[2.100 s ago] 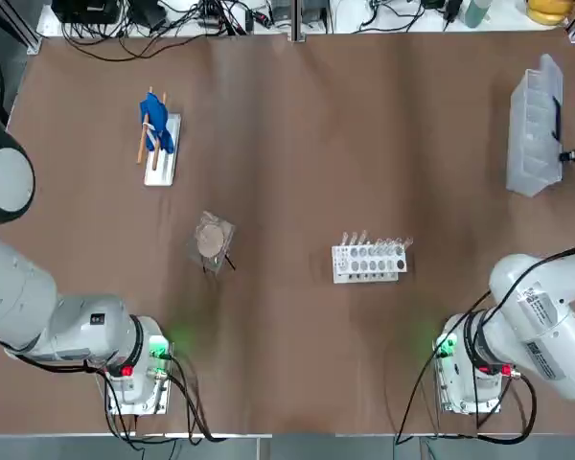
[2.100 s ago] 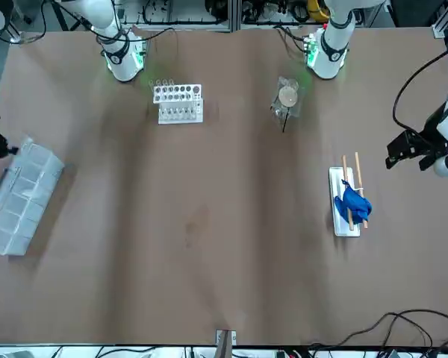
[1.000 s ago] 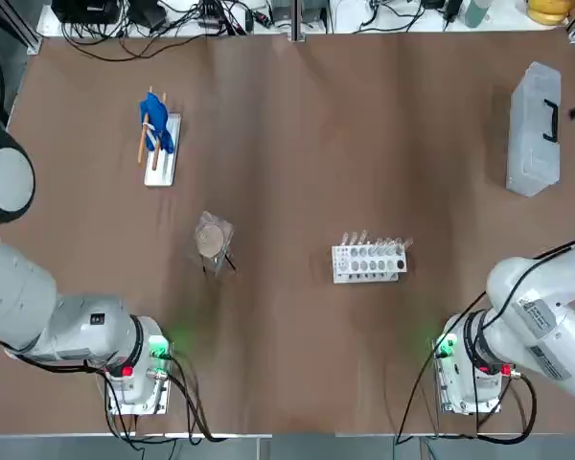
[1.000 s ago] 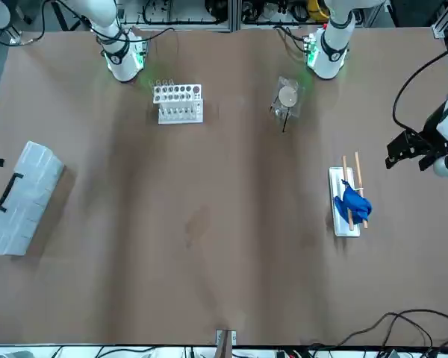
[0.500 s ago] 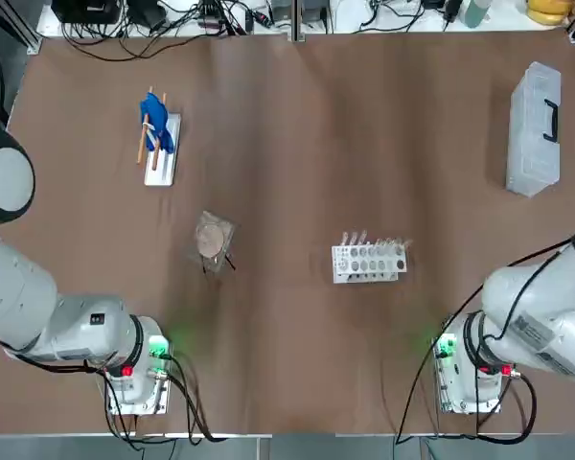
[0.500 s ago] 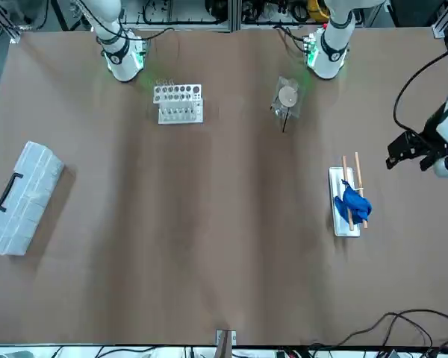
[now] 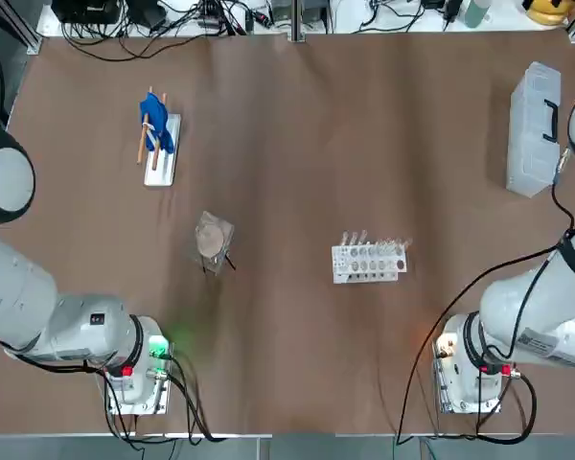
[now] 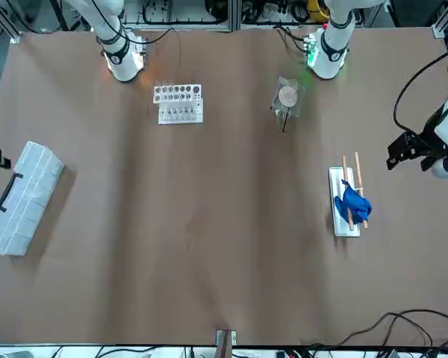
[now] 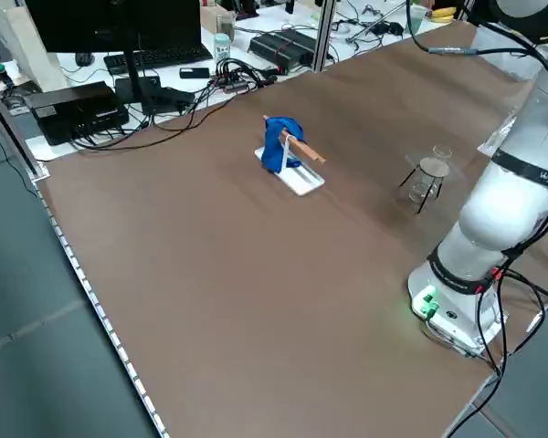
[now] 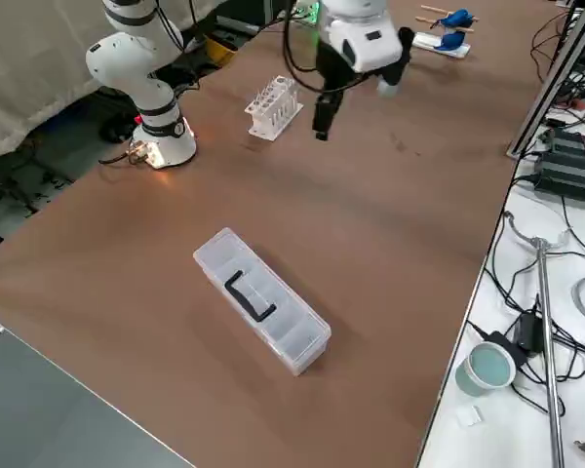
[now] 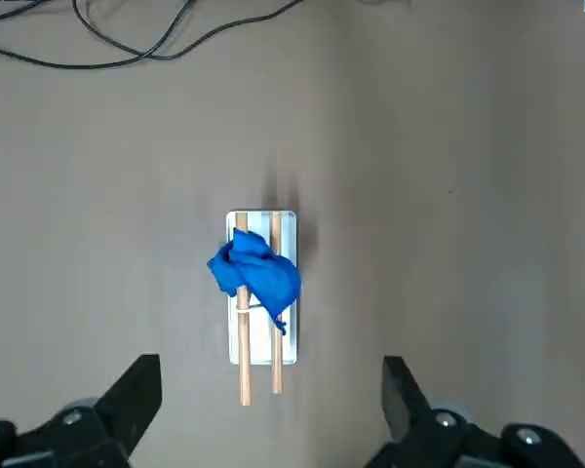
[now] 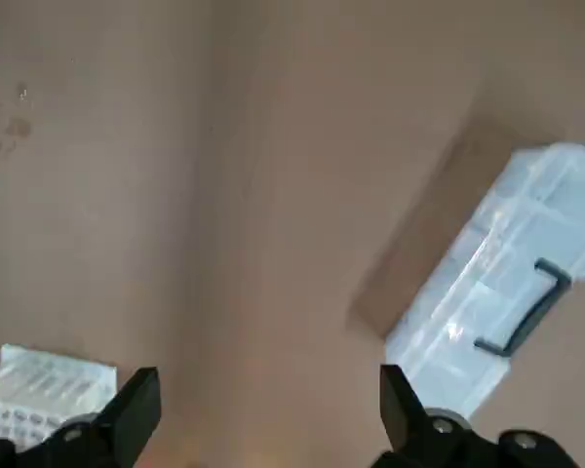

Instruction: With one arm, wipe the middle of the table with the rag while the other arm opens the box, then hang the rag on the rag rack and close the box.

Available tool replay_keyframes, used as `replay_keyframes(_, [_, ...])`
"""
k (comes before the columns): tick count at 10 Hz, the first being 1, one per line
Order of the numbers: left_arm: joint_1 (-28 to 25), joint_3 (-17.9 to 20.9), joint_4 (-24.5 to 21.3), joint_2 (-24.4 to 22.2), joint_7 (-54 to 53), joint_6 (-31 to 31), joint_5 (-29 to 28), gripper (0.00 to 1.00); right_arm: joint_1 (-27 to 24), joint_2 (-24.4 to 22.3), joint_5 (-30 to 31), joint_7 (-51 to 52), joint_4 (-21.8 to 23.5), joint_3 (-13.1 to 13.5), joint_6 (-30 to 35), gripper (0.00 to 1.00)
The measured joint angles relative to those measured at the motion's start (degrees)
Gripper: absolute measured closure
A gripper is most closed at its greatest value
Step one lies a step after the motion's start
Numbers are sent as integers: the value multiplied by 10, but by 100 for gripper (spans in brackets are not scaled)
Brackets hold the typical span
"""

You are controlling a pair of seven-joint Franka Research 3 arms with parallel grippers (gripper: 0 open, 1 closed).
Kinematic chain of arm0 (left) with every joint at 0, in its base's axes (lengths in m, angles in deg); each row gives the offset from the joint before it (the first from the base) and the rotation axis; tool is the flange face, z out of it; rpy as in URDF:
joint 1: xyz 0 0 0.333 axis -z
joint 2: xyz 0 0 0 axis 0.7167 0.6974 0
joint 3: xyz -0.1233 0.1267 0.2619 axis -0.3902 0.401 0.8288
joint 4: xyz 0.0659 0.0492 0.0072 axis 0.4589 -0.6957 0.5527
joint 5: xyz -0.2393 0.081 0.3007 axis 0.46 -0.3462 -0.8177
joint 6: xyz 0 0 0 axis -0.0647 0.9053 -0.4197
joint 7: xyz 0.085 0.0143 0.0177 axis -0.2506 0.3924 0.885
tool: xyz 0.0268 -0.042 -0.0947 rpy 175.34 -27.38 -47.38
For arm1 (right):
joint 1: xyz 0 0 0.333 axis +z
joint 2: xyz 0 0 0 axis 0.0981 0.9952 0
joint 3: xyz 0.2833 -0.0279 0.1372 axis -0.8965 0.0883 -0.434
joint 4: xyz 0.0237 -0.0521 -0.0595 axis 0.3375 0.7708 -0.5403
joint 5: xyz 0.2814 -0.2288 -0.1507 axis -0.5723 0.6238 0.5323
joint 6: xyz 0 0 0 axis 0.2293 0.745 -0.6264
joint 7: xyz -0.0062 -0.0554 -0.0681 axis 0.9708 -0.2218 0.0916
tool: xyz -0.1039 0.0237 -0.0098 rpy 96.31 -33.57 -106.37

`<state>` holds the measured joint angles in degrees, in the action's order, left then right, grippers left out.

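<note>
The rag (image 11: 258, 268) hangs on the rag rack (image 7: 160, 171) near the tabletop's (image 7: 287, 335) far left corner; the box (image 7: 532, 144) sits shut by the right edge. Left gripper (image 11: 273, 363), over the left edge, and right gripper (image 12: 271, 369), by the right, gape empty. Probably finished, though faint mid-table marks show. No readable writing.

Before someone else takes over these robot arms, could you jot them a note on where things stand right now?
Left gripper: open, empty, above the rag rack.
Right gripper: open, empty, off the box.
Rag: hanging on the rack's rods.
Box: closed, on the table.
Done: rag hung, box closed.
Left: seemingly nothing; wiping can't be confirmed.
</note>
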<state>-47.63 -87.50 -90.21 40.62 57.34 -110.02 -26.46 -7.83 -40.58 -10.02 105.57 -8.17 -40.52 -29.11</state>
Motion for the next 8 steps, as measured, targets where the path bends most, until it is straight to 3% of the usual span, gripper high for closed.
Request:
replay_keyframes(2, [0, -1, -1, 0, 0, 0, 0, 0, 19, -75, 9, -29, 139, 1, -118, 1])
replay_keyframes(4, [0, -1, -5, 0, 1, 0, 0, 0, 22, -167, 11, -74, 281, 1, -173, 1])
replay_keyframes(5, [0, -1, -7, 0, 1, 0, 0, 0, 26, -193, 11, -94, 313, 1, -178, 1])
replay_keyframes(8, [1, -3, -10, 0, 1, 0, 0, 0, 31, -205, 11, -112, 329, 1, -181, 1])
